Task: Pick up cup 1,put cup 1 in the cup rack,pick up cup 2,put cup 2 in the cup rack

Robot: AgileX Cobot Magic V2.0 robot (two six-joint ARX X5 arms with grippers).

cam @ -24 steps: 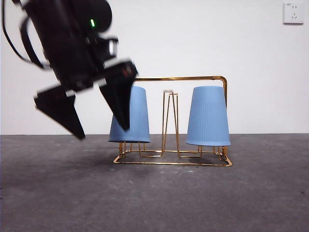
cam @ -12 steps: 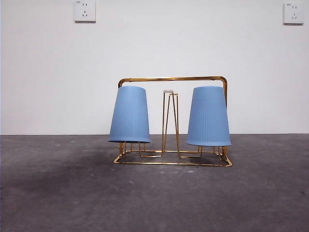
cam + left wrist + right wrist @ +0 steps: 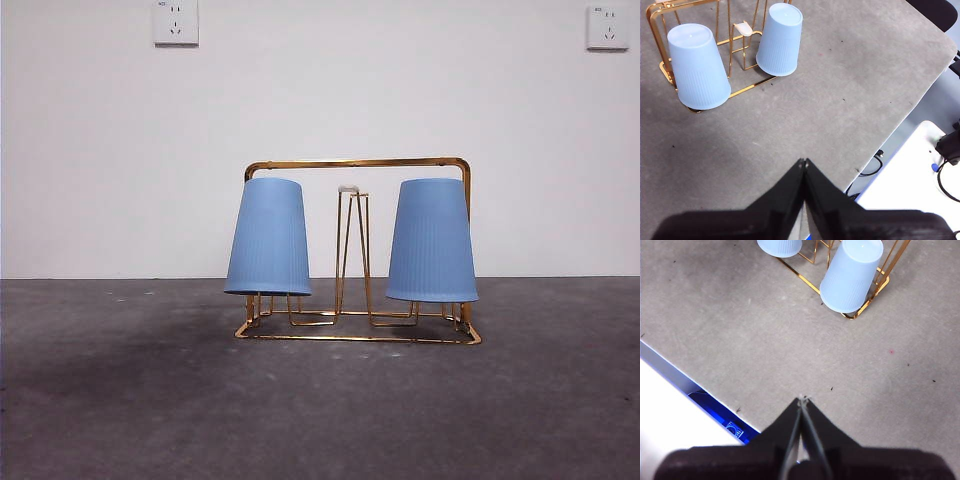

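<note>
Grey table [image 3: 320, 410], racked cups [image 3: 268, 237] far from fingers [image 3: 795, 180]

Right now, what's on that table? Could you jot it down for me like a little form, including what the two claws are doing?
rack: gold wire cup rack standing on the grey table
left-side cup: blue cup upside down on the rack
right-side cup: second blue cup upside down on the rack
middle peg: bare, pale tip
left gripper: shut, holding nothing, apart from the rack
right gripper: shut, holding nothing, apart from the rack
</note>
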